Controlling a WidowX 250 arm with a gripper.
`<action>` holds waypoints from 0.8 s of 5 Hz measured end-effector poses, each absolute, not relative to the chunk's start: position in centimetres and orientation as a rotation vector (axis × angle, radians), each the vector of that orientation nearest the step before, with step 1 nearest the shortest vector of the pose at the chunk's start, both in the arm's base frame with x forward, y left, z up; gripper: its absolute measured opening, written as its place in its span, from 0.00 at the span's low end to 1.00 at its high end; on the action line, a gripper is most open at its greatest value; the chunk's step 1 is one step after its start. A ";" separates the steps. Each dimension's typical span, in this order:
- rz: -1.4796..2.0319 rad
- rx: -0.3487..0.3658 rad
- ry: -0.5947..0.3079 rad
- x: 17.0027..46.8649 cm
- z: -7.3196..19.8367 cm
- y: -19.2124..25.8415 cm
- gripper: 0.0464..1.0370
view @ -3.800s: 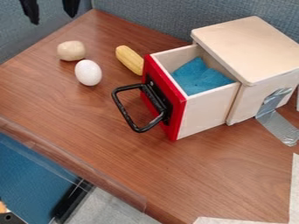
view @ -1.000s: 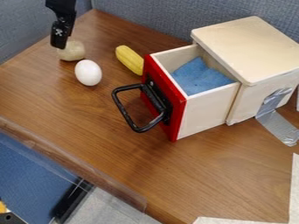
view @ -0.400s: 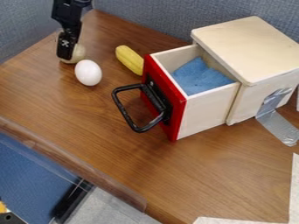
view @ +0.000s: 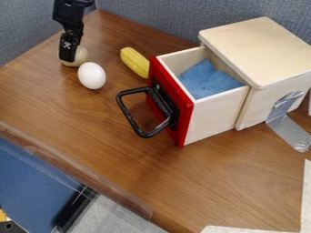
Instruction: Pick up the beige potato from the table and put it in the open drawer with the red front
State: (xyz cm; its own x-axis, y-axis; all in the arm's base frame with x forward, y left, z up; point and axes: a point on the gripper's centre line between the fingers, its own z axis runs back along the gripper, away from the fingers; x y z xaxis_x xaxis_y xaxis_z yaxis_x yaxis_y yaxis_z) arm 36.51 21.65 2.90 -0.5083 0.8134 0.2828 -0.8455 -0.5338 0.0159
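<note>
The black gripper (view: 70, 51) hangs at the upper left, low over a round beige object (view: 81, 57) and partly covering it. Whether it grips that object cannot be made out. A white egg (view: 92, 75) lies just in front, to the lower right of the beige object. Farther right is a yellow corn-like piece (view: 135, 62), its end close to the red drawer front. The wooden drawer (view: 213, 118) stands pulled out, with a blue cloth (view: 208, 80) inside and a black handle (view: 135, 119) on its red front.
The wooden box (view: 262, 49) holding the drawer stands at the upper right, with silver tape (view: 289, 132) running from its side to the table (view: 152, 177). Grey-blue partitions (view: 152, 18) border the back and left. The table's front edge runs diagonally across the lower left.
From out at the top left, the gripper has come down and slightly right onto the beige object. Over the last moment it has barely moved. The egg, corn and drawer are unmoved.
</note>
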 end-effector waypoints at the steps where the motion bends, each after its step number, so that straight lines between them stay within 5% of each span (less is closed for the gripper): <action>1: 2.078 0.359 -0.180 36.3 3.0 22.1 0.80; 2: 1.989 0.352 -0.249 37.3 5.5 20.6 0.80; 4: 1.767 0.193 -0.340 39.2 11.3 14.9 0.80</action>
State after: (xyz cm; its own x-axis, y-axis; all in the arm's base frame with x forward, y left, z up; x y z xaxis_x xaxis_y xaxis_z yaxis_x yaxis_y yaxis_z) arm 39.25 14.92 11.33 -0.2230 0.9238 0.3111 -0.9733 -0.1933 -0.1237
